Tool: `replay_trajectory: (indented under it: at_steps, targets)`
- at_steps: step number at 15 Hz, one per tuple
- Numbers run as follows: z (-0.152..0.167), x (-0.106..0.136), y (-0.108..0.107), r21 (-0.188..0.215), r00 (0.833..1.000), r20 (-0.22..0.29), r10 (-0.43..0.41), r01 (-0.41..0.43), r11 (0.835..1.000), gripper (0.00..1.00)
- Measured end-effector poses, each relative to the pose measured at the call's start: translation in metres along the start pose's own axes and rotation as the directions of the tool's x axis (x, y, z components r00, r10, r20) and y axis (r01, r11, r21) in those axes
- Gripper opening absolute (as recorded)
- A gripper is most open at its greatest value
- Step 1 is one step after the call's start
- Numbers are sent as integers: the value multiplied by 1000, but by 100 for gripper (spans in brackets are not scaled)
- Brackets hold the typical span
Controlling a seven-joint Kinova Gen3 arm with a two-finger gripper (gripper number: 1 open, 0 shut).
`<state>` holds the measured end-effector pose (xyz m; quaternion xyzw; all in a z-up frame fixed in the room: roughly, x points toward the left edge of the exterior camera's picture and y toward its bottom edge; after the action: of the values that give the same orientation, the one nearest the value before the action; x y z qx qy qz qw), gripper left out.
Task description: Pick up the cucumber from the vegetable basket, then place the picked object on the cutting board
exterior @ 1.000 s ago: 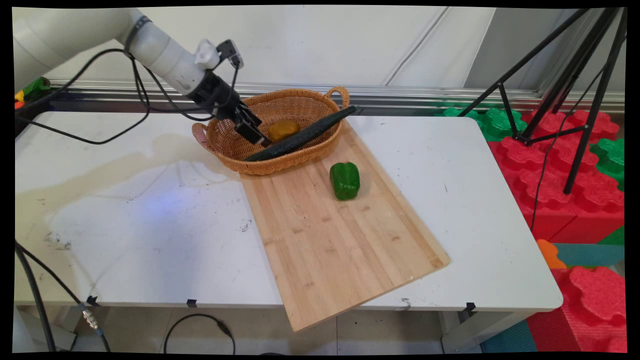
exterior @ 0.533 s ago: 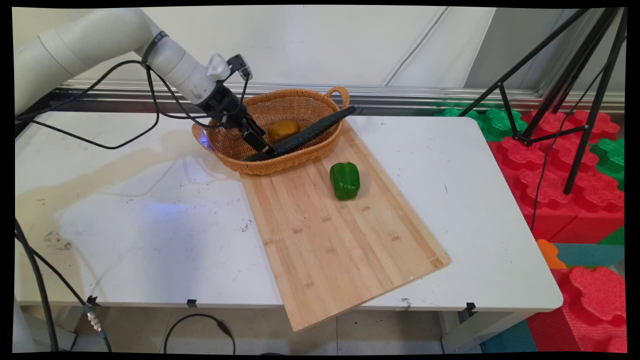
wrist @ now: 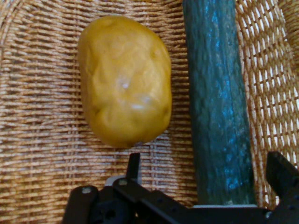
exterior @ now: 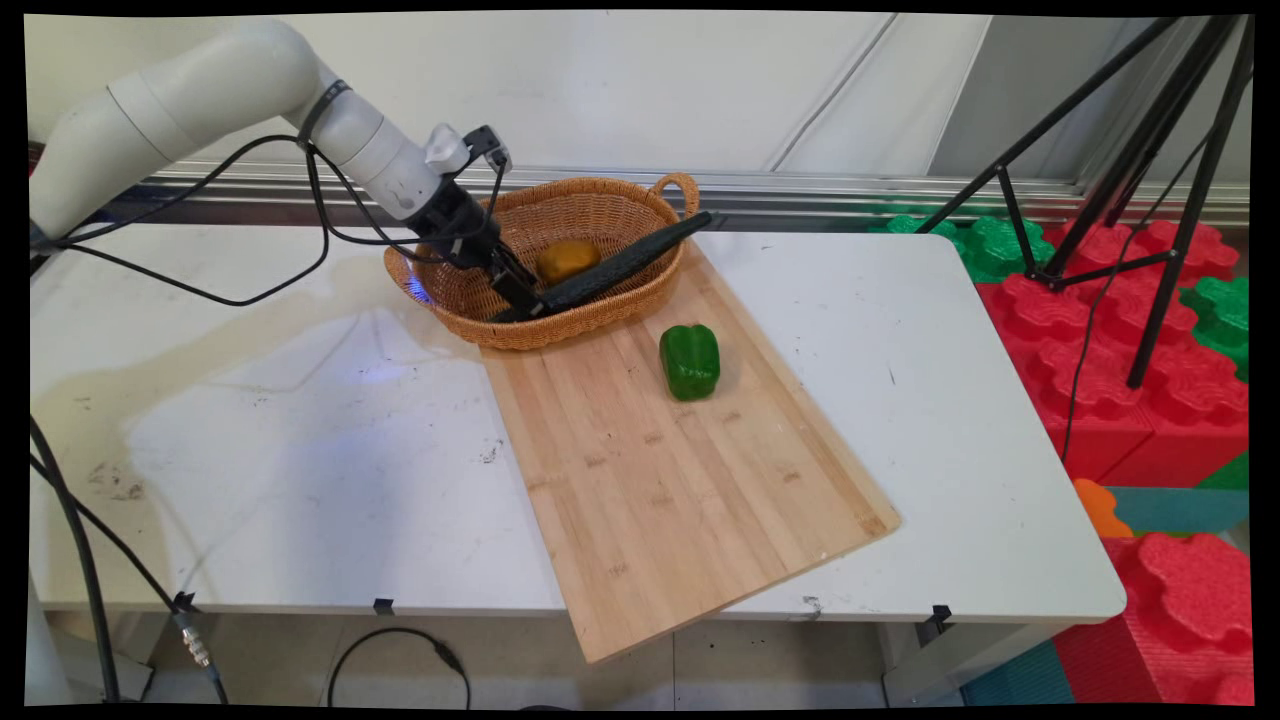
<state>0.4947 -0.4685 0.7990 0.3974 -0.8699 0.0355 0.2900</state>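
Gripper (wrist: 205,179) open around a dark green cucumber (wrist: 217,102), yellow potato (wrist: 124,79) just beside, inside basket (wrist: 37,140).

A long dark-green cucumber (exterior: 612,271) lies slantwise in the wicker basket (exterior: 600,320) at upper centre of the frame, its far end jutting over the rim. Just left of it rests a yellow-brown potato (exterior: 567,259).

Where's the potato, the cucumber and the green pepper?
potato (wrist: 124,81), hand view, middle of its yellow skin.
cucumber (wrist: 218,107), hand view, middle of its dark green length.
green bell pepper (exterior: 689,361), main view, middle of its side, on the cutting board.
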Motion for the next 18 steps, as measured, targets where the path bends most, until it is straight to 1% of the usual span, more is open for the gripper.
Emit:
replay_trajectory:
  at_steps: [1,2,8,13,15,18]
  targets:
    - [1,0,0,-5,1000,-1,-1,1,1000,100]
    - [1,-1,-1,-11,1000,-3,-1,1,1000,0]
    - [-2,-1,-2,-33,1000,-18,0,-1,999,0]
    - [-17,-1,1,-51,999,-34,18,-19,999,0]
    - [-25,-1,5,-59,998,-45,36,-39,998,0]
    - [-45,3,15,-60,994,-85,72,-78,995,0]
